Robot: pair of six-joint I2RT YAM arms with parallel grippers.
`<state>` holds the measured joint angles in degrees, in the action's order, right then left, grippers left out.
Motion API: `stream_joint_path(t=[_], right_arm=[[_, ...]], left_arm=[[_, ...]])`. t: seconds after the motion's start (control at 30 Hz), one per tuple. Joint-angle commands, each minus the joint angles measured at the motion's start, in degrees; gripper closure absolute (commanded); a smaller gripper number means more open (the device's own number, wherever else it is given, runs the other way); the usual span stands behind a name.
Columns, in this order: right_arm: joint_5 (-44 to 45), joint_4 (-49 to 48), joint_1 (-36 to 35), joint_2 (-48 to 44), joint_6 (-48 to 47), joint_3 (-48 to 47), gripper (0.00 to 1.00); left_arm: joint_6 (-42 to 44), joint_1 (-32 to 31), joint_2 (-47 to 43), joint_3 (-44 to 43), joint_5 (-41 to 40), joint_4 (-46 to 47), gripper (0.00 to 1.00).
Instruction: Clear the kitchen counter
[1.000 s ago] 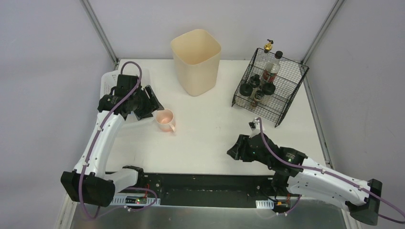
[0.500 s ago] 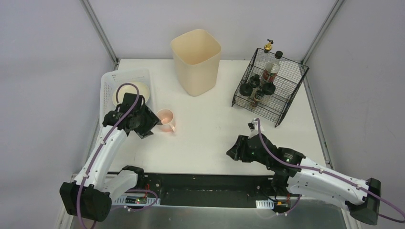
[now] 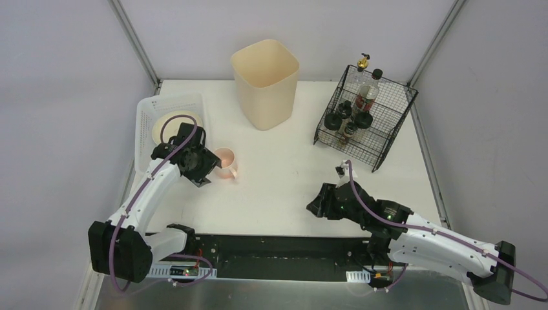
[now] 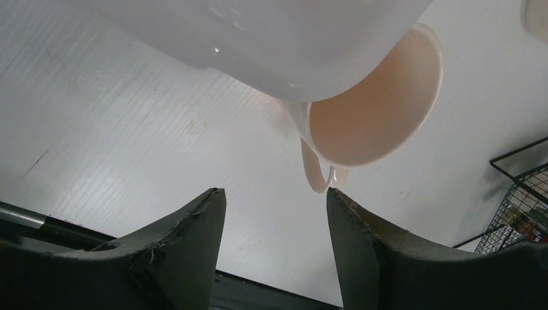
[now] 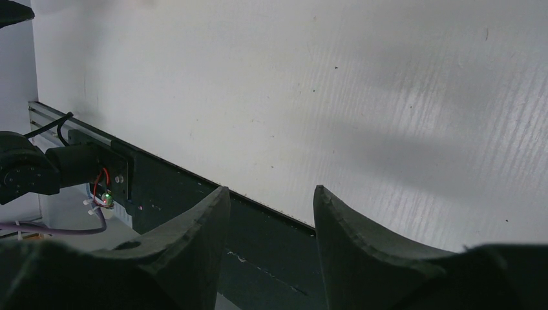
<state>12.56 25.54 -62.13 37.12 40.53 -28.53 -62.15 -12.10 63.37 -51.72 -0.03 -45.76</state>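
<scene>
Kitchen counter [image 3: 284, 187] with mug [image 3: 224, 161], bin [image 3: 265, 84], basket [image 3: 141, 126], rack [image 3: 388, 137]

We see a white tabletop [image 3: 284, 187], faintly ribbed with fine lines. The mug [image 3: 224, 161] is pale pink and the tall bin [image 3: 265, 84] is cream. The wire rack [image 3: 381, 142] is a black grid. The basket [image 3: 145, 119] is white, dotted with small holes, and its plate [image 3: 167, 124] is cream. The left arm [image 3: 145, 194] and right arm [image 3: 446, 248] are white with black joints and purple cables [image 3: 362, 194]. The left hand [image 4: 274, 194] and right hand [image 5: 271, 190] are dark grey.
</scene>
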Motion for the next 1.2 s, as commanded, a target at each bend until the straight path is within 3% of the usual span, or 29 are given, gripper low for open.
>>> stream_joint_path(t=[0.0, 0.4, 1.17], right_arm=[[0.18, -1.12, -0.26, -0.25, 0.69, 0.16, 0.47], [0.33, -2.16, -0.32, -0.18, 0.87, 1.77, 0.47], [0.59, -0.67, -0.26, -4.15, 2.05, 3.84, 0.47]], left_arm=[[-2.93, -0.95, 3.06, -2.46, -3.72, 0.14, 0.4], [-4.2, -2.63, 9.48, -6.88, -8.29, 0.27, 0.41], [-5.02, -5.72, 15.98, -6.3, -10.02, 3.1, 0.68]])
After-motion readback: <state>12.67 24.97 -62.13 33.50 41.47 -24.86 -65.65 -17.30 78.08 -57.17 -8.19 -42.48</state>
